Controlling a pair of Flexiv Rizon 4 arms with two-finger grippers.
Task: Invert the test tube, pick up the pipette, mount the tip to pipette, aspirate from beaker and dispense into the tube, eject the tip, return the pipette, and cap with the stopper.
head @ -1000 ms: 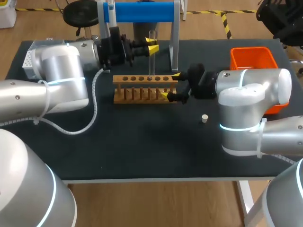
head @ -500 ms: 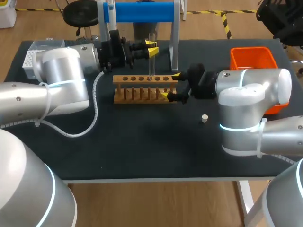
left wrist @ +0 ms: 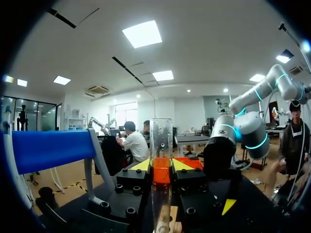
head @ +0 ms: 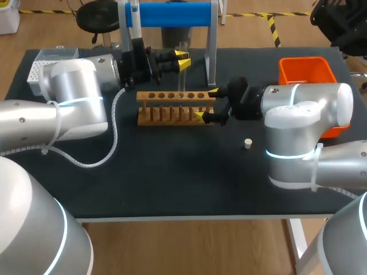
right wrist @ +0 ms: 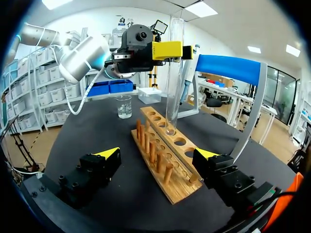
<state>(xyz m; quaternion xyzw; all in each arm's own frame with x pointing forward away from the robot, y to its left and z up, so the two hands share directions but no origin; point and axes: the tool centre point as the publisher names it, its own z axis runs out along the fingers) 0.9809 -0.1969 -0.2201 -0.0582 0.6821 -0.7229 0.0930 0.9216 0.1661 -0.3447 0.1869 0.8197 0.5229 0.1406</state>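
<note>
Holding the test tube [head: 182, 79] upright with the left gripper [head: 183, 59], reaching in from the left, jaws clamped high on the glass. Long axis vertical, rounded foot at the mouth of a hole of the wooden rack [head: 172, 112], right of middle. Looks ready for lowering. Right gripper [head: 206, 103] spread apart at the rack's right end, gripping nothing.

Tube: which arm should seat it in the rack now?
Left. Its gripper is shut on the tube, which stands upright with its end at a rack hole. The right gripper is open, its fingers either side of the rack's end.
</note>
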